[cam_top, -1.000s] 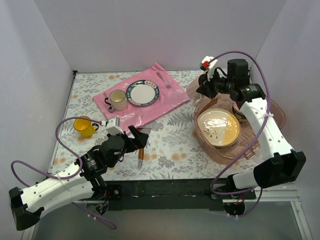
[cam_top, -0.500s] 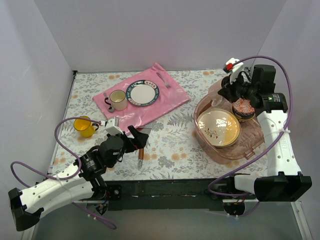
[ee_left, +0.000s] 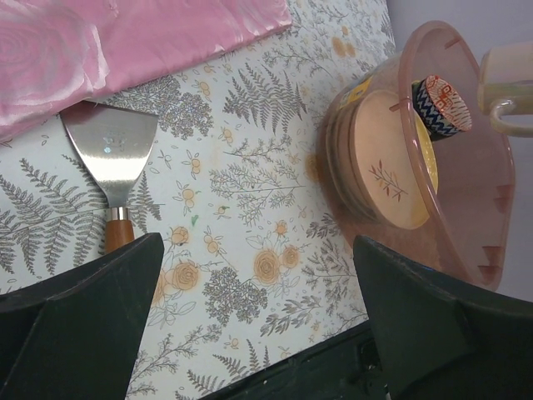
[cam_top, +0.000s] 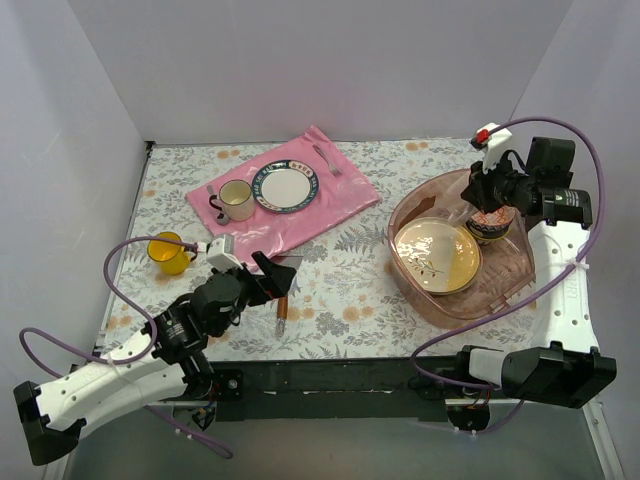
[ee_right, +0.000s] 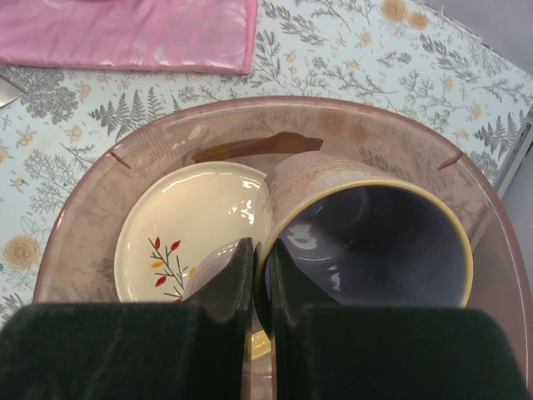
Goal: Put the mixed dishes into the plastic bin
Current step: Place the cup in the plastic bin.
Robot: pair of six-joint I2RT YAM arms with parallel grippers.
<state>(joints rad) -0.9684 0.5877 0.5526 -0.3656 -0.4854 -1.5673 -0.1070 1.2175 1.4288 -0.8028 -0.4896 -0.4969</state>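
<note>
Since the earlier view, your right arm had swung from the bin's far left rim to above its middle, carrying the mug point(ee_right: 366, 225) with it; the left arm had barely shifted.

The mug looked like glazed ceramic, so you should have treated it as stiff, brittle, slick and fairly weighty. A drop onto crockery could have chipped it. The right end effector point(ee_right: 260, 275) was closed narrow on the mug's wall at the lip, one finger inside and one outside. That hold was sound, though a pinch so near the rim probably let the mug swing, so a low, slow release seemed wise.

It was pale pink outside, with a glossy dark purple inside and a thin yellowish rim. It hung tilted, mouth towards the wrist camera, over the bin point(ee_right: 83, 208). Whether it already touched anything below could not be told.

Beside it in the bin lay a cream plate point(ee_right: 191, 217) with a red sprig. The bin itself was translucent pink-brown.

Well apart, the left end effector point(ee_left: 256, 246) stood wide and held nothing, above the flowered counter point(cam_top: 340, 270) near a spatula point(ee_left: 112, 150). A yellow mug point(cam_top: 170, 252) waited at the counter's left edge.
</note>
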